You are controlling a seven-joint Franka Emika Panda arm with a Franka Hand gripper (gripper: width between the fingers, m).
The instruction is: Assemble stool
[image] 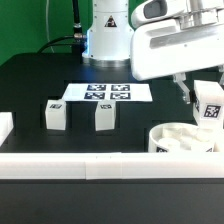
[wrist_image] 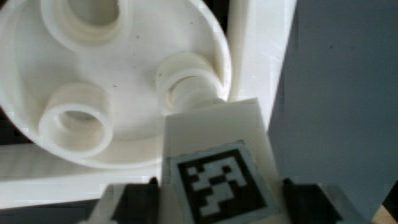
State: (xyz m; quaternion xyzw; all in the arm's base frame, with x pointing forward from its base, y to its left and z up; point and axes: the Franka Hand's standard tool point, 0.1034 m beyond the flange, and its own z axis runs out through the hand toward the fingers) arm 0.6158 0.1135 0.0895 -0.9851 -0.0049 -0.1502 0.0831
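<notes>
The round white seat (image: 183, 137) lies at the exterior view's right, against the front rail. My gripper (image: 204, 97) hangs above its right edge, shut on a white stool leg (image: 211, 110) that bears a square tag. In the wrist view the held leg (wrist_image: 221, 150) sits between the dark fingers (wrist_image: 137, 204), its tip over the seat (wrist_image: 107, 70) close to one of three round sockets (wrist_image: 182, 78). Two more legs (image: 55, 115) (image: 103, 117) stand upright on the black table towards the exterior view's left.
The marker board (image: 108, 92) lies flat behind the two standing legs. A long white rail (image: 90, 165) runs along the front edge, and another white rail end (image: 5, 126) shows at the left. The arm's base (image: 108, 40) stands behind the board.
</notes>
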